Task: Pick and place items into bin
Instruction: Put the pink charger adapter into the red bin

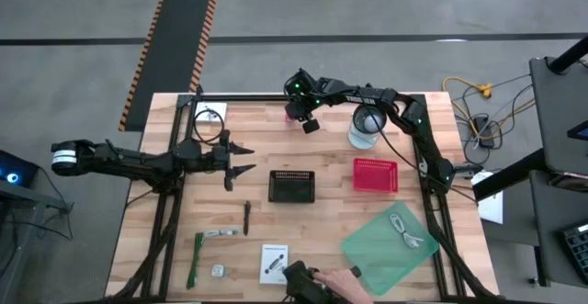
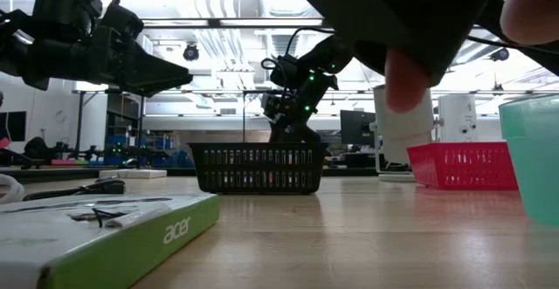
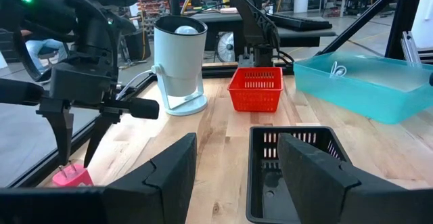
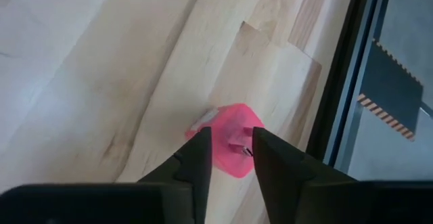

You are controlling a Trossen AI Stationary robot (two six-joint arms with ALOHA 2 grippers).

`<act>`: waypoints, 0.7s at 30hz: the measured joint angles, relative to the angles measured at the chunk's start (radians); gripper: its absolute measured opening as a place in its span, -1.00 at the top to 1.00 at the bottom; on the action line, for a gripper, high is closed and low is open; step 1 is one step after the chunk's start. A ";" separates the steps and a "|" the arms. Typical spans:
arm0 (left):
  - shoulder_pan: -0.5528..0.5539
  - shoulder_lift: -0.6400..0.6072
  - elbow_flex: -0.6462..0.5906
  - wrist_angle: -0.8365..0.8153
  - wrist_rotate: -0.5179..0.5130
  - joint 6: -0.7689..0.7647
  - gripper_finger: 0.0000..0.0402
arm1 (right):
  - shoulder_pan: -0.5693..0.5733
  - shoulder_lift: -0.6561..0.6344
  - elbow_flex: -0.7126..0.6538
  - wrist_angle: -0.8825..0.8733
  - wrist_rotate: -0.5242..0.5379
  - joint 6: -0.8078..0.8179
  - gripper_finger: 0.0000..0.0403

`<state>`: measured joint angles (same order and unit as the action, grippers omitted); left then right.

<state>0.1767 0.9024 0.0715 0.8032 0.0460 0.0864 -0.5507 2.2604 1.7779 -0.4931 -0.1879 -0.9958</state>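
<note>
Bare wooden worktop [image 1: 331, 235] lies open between the black mesh basket [image 1: 291, 186] and the near-edge clutter — a passage there. At the far edge, a white cylindrical lamp [image 1: 366, 128] and, mid-table, a red mesh basket [image 1: 375, 174] crowd the right arm's side; a person's hand [image 1: 342, 284] intrudes at the near edge.

i count two baskets on the table: one black mesh basket [image 1: 291, 186] and one red mesh basket [image 1: 375, 174]. one teal bin [image 1: 390, 242] holds one coiled white cable [image 1: 405, 231]. there is one white cup-shaped device [image 1: 366, 126], one pink block [image 4: 229, 147], one dark stick [image 1: 247, 218], one green strip tool [image 1: 196, 259], and two white cards [image 1: 274, 261] [image 1: 210, 114].
</note>
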 joint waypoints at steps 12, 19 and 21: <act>0.000 0.000 0.000 0.000 0.000 0.000 0.04 | 0.000 0.000 0.000 0.000 0.013 0.000 0.78; 0.000 0.000 0.000 -0.001 0.000 0.000 0.04 | 0.001 0.000 0.000 -0.042 0.060 -0.014 0.83; 0.000 0.000 0.000 -0.001 0.000 0.000 0.04 | 0.000 0.000 0.000 -0.052 0.060 -0.026 0.83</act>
<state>0.1768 0.9024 0.0715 0.8024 0.0458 0.0864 -0.5503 2.2604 1.7775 -0.5453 -0.1276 -1.0218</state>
